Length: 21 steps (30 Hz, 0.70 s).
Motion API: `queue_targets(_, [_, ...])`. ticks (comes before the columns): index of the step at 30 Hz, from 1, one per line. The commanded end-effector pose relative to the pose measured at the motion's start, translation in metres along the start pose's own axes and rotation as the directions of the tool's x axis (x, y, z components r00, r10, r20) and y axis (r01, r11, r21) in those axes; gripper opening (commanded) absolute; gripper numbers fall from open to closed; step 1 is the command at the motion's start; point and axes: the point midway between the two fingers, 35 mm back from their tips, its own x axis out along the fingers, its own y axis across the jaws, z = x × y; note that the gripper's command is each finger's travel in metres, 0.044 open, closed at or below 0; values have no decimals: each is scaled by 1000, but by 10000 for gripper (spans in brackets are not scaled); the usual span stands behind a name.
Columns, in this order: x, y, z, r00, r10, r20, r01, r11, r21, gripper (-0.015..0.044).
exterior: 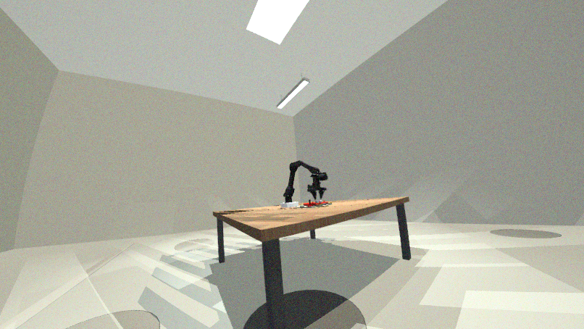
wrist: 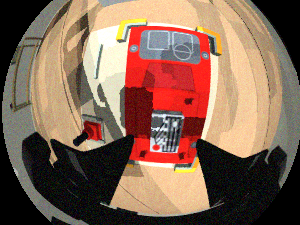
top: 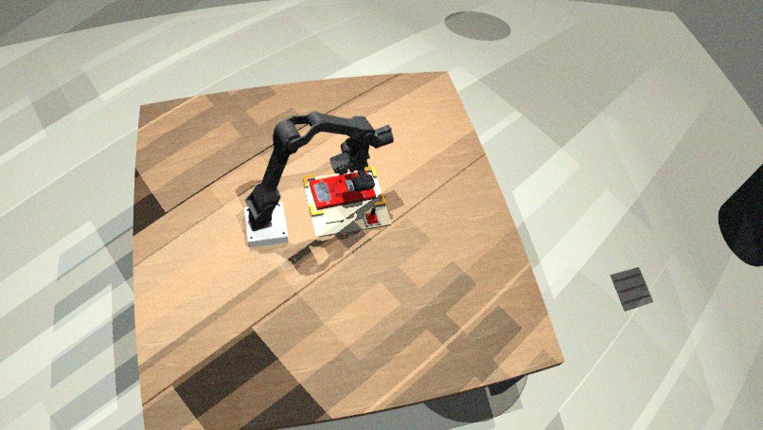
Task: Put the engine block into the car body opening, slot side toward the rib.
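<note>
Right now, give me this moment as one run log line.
phase: retreat | fingers: open, holding nothing, above car body | engine block: seated in opening, released | gripper: raised off table

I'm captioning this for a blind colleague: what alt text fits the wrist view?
The open gripper hangs above a red car body, its dark fingers either side of a grey engine block set in the body. The body lies on a pale board with yellow corner brackets.
</note>
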Motion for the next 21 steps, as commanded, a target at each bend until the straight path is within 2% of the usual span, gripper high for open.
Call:
queue_targets(1, [-1,0,0,1000,-1,-1,1,1000,1,230])
queue_targets(10, [-1,0,0,1000,-1,-1,1,1000,1,0])
queue_targets(21, [-1,0,0,1000,-1,-1,1,1000,1,0])
